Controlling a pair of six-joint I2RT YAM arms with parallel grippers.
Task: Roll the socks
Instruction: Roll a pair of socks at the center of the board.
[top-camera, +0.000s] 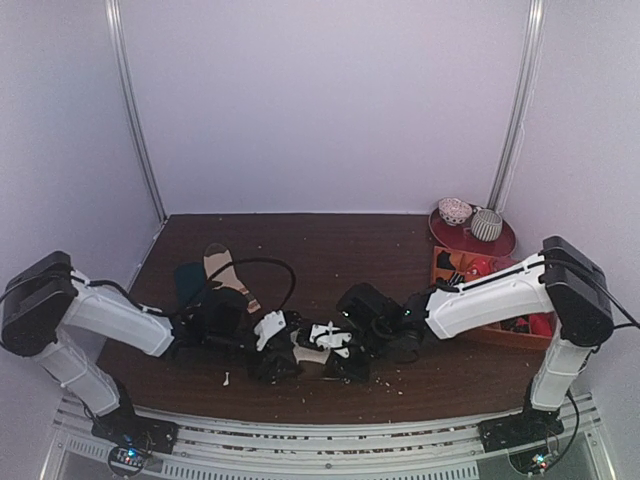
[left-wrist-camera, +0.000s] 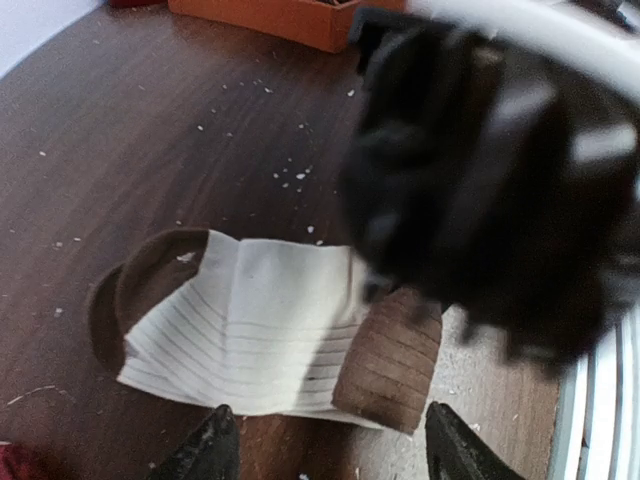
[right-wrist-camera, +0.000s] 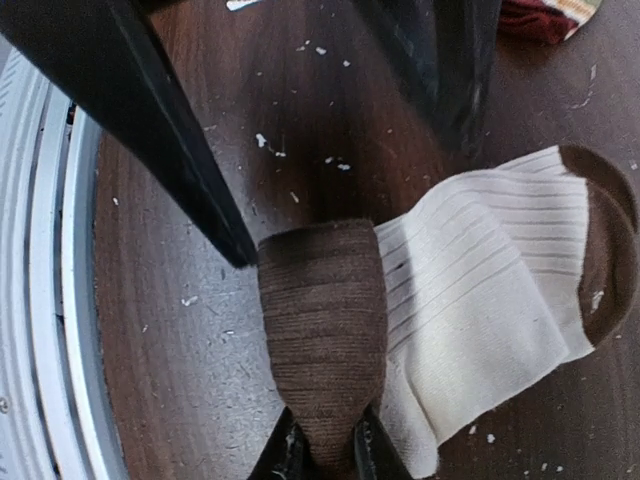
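The socks (left-wrist-camera: 255, 330) lie flat on the dark wooden table (top-camera: 330, 250) near its front edge, between the two arms. They are cream, ribbed cloth with a brown end on each side, and they seem to be laid one upon the other. The right gripper (right-wrist-camera: 326, 456) has its fingers pinched tight on the brown ribbed end nearest the table's front rail, and that end is bunched into a rounded hump while the cream part and the far brown end stay flat on the wood. The left gripper (left-wrist-camera: 330, 452) is spread wide and holds nothing, with the socks just ahead of its fingertips. White crumbs are scattered over the table around the socks. At the left rear lie a tan sock (top-camera: 225, 270) and a dark teal sock (top-camera: 187, 282), well apart from the pair. At the right rear stand an orange bin (top-camera: 500, 332) and a red plate (top-camera: 497, 245).
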